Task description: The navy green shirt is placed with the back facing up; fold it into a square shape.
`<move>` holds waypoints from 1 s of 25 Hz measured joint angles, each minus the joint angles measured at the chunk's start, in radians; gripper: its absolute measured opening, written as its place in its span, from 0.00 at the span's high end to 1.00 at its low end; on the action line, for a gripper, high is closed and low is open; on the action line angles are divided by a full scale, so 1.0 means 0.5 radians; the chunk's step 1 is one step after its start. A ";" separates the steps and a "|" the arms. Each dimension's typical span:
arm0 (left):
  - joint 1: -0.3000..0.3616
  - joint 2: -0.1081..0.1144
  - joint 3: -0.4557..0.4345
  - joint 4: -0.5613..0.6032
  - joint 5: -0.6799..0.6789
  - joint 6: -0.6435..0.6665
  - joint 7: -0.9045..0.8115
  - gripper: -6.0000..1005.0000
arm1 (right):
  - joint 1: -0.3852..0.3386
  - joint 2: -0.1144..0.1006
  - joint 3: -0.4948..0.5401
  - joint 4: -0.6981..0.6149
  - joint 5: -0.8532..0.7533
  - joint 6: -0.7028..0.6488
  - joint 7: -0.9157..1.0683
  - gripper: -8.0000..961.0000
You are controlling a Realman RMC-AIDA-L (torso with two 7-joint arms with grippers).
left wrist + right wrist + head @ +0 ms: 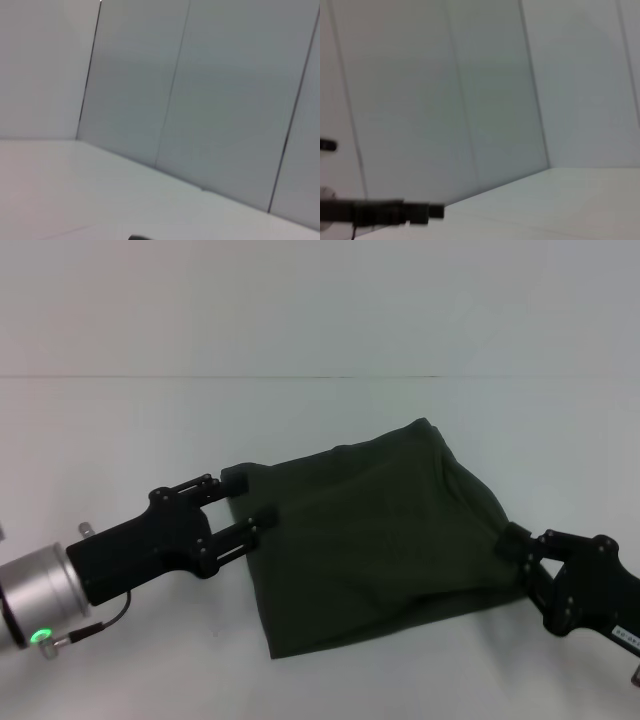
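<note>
On the white table point(120, 440), the navy green shirt point(370, 540) lies folded

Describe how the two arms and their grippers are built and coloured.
The left gripper is matte black with two long slim fingers, mounted on a silver cylindrical wrist that carries a green light and a thin black cable. The right gripper is the same black, angular build, with a small white label near the picture's edge.

Pale table point(120, 420), folded navy green shirt point(370, 540) seemingly flat on it.
</note>
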 joint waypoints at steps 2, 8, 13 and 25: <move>0.048 0.005 -0.034 0.027 0.014 0.104 0.010 0.42 | 0.000 0.000 -0.025 -0.046 -0.056 -0.031 -0.006 0.89; 0.203 0.022 -0.011 0.037 0.178 0.201 0.020 0.31 | -0.017 0.000 -0.099 -0.132 -0.205 -0.037 -0.065 0.76; 0.340 0.019 -0.025 0.034 0.271 0.190 0.133 0.20 | -0.054 0.002 -0.097 -0.134 -0.282 0.037 -0.139 0.66; 0.377 0.008 -0.053 0.005 0.301 0.114 0.194 0.16 | -0.088 0.010 -0.085 -0.100 -0.274 0.153 -0.167 0.16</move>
